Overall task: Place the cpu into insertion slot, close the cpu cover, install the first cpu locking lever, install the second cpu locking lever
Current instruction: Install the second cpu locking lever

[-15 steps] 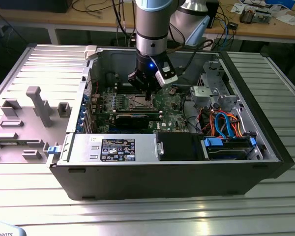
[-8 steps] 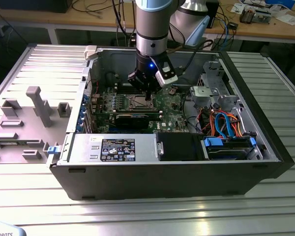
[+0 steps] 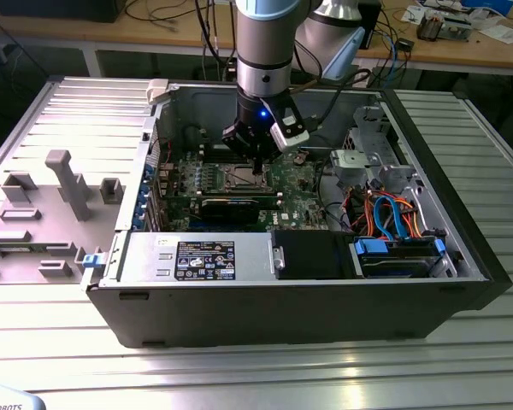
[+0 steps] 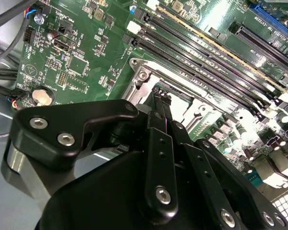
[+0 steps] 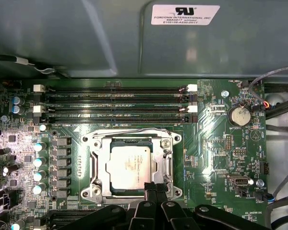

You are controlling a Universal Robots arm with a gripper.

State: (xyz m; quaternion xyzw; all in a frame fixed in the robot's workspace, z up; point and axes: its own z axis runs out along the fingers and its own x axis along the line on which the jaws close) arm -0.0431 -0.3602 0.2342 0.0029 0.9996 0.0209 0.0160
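We see the computer case (image 3: pixel 308 290) lying open on the surface (image 3: pixel 256 367), with the motherboard (image 3: pixel 299 184) flat inside it. The insertion slot (image 5: pixel 132 164) sits on the motherboard, and the cpu (image 5: pixel 129 166) lies in it, with the cpu cover (image 5: pixel 97 165) closed flat around the cpu. The memory slots (image 5: pixel 116 103) run just beside the insertion slot. The tool (image 3: pixel 257 166) hangs directly over the slot's edge, fingertips together. In the exterior view, the drive bay (image 3: pixel 398 248) lies at the case's right end, and a moulded tray (image 3: pixel 43 213) lies outside the case to its left.
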